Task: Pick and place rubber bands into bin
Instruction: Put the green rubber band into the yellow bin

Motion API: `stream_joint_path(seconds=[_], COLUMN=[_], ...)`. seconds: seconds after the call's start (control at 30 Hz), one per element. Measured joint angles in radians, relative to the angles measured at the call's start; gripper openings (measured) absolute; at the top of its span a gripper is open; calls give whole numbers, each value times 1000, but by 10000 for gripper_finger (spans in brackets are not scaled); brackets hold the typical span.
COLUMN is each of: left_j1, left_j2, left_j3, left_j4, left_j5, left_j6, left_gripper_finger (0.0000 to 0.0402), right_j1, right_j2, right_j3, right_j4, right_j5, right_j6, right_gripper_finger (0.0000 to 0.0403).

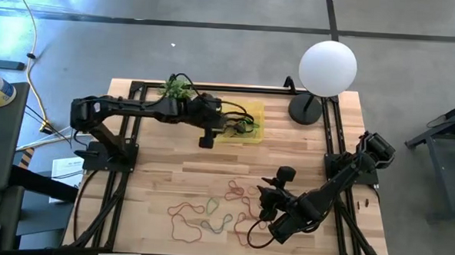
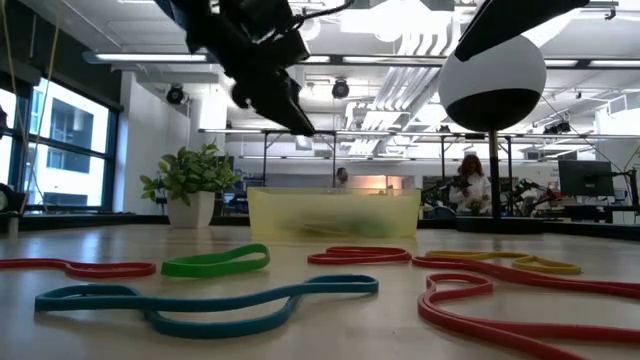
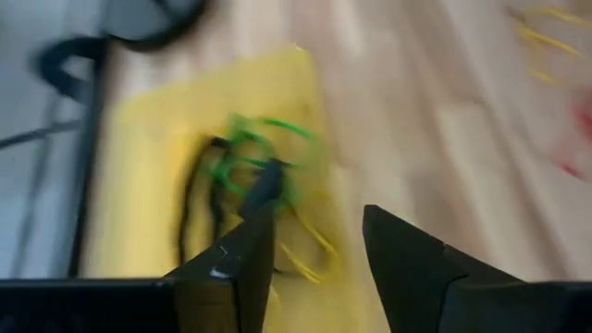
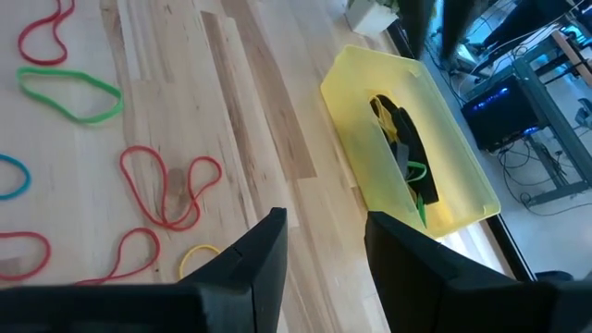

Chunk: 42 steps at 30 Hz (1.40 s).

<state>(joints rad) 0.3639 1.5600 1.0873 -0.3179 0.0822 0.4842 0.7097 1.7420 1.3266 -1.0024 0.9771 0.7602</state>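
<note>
The yellow bin stands at the table's far middle. It holds green, black and yellow rubber bands, which also show in the right wrist view. My left gripper hangs open above the bin's left part and holds nothing; in the low view it is well above the bin's rim. Several more rubber bands lie flat on the near half of the table, among them red, green and teal. My right gripper is open and empty above the bands' right end.
A lamp with a white globe and a black base stands just right of the bin. A green plant stands at the far edge, left of the bin. Bare wood lies between the bin and the loose bands. People show in the room behind.
</note>
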Motion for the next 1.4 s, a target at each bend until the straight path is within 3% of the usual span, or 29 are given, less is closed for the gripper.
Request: stream_joint_path(seconds=[0.13, 0.33, 0.57, 0.8, 1.03, 1.4], left_j1=[-78, -245, -484, -664, -690, -619], left_j2=[-15, -15, -15, 38, 142, 249], left_j3=[26, 26, 26, 27, 27, 26], left_j4=[-196, -354, -331, -189, -130, -112], left_j5=[8, 1, -82, -191, -222, -210], left_j6=[6, -76, -174, -171, -155, -267], left_gripper_finger=[138, 124, 120, 117, 119, 120], right_j1=[0, -2, -3, -3, -3, -3], right_j2=[0, 0, 0, 0, 0, 0], right_j3=[0, 0, 0, 0, 0, 0], right_j4=[-3, -11, -14, -15, -14, -3], right_j5=[0, 19, 19, 22, 23, 20], right_j6=[0, -3, -28, -43, -45, -38], right_gripper_finger=[138, 138, 138, 138, 138, 138])
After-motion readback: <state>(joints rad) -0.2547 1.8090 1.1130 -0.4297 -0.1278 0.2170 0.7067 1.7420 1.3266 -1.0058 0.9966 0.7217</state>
